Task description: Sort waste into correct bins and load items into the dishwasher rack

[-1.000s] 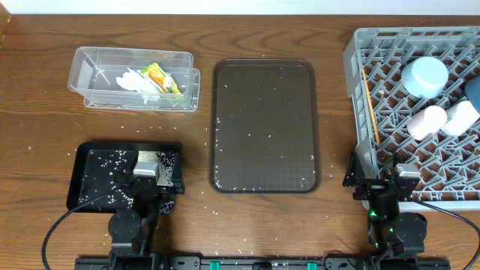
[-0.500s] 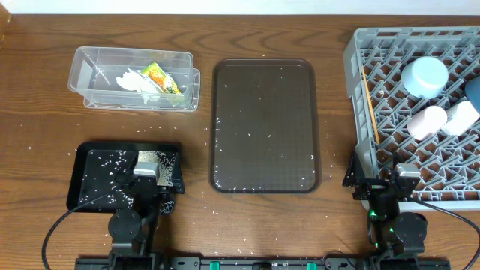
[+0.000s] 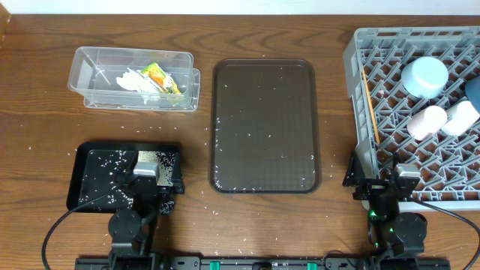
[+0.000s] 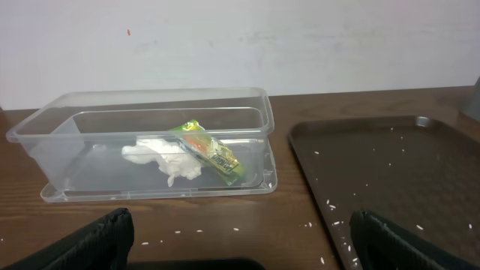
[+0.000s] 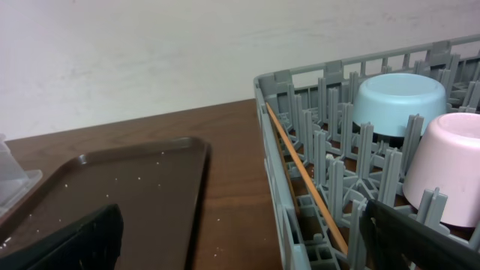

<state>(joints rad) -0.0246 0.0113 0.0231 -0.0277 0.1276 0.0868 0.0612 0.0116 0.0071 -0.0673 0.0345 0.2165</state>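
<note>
**Waste binned, dishes racked, both pincers spread**

The wooden desk (image 3: 337,90) is taken up at the right by the grey dishwasher rack (image 3: 390,142). A dark brown serving tray (image 3: 264,126), speckled with rice, is seen in the middle. The clear plastic tub (image 3: 90,75) is placed at the far left, and the black tray (image 3: 94,187) at the near left.

The left pincer (image 4: 240,225) is held over the near right part of the black tray, its fingers wide apart. The right pincer (image 5: 240,225) is held at the rack's near left corner, its fingers likewise apart and nothing gripped.

In the rack, the light blue bowl (image 3: 424,76) is set mouth down. The pink cup (image 3: 426,121) and white cup (image 3: 460,118) are laid side by side nearer. The wooden chopsticks (image 3: 370,109) are laid along the left wall.

The crumpled napkin (image 4: 161,156) and the snack wrapper (image 4: 214,152) are lying in the tub, touching. Rice grains (image 3: 105,169) are scattered in the black tray.
</note>
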